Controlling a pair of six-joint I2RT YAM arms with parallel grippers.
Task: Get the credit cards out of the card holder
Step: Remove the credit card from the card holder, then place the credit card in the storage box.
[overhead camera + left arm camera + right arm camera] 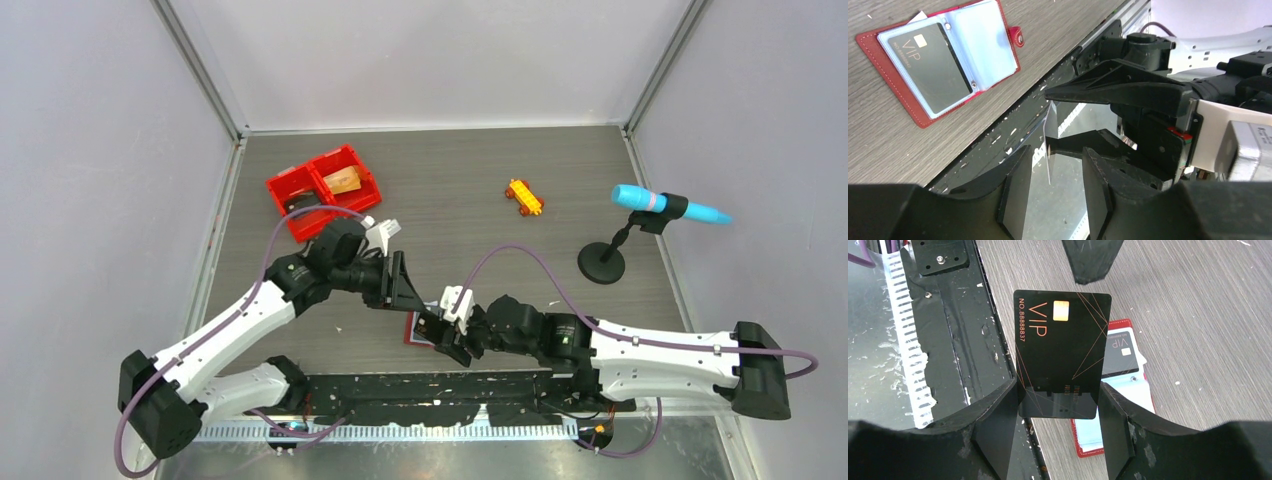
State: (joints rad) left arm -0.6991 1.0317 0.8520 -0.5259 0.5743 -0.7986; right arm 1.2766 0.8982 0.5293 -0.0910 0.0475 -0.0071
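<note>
My right gripper [1058, 432] was pinching a black VIP card [1062, 347] upright by its edges. The card holder [943, 60] lay open on the table [480, 180] below, another card [930, 65] in its sleeve. My left gripper [1050, 200] hung close by, fingers spread, holding nothing.
</note>
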